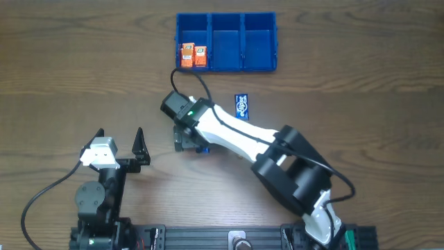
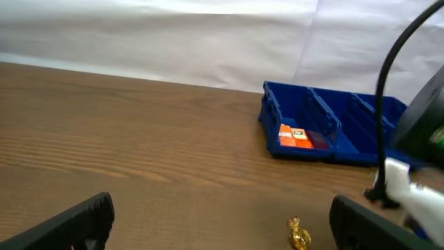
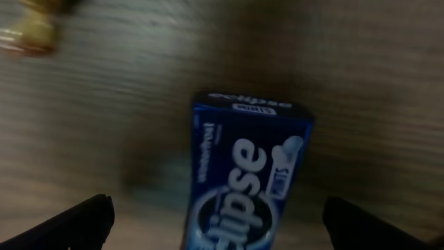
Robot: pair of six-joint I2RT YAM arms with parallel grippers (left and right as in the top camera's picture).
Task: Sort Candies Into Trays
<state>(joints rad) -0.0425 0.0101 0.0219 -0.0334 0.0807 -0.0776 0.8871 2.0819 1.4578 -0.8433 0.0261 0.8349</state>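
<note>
Wooden table, tray at twelve.
Straddles blue pack, right gripper released, seemingly for pickup; left gripper released, parked at eight.

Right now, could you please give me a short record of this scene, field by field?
tray: blue tray, three compartments
sorted: three orange candies in its end compartment
right gripper: open, over a blue mint pack lying on the table
loose: second blue mint pack near the tray; gold-wrapped candy on the table
left gripper: open, empty
</note>
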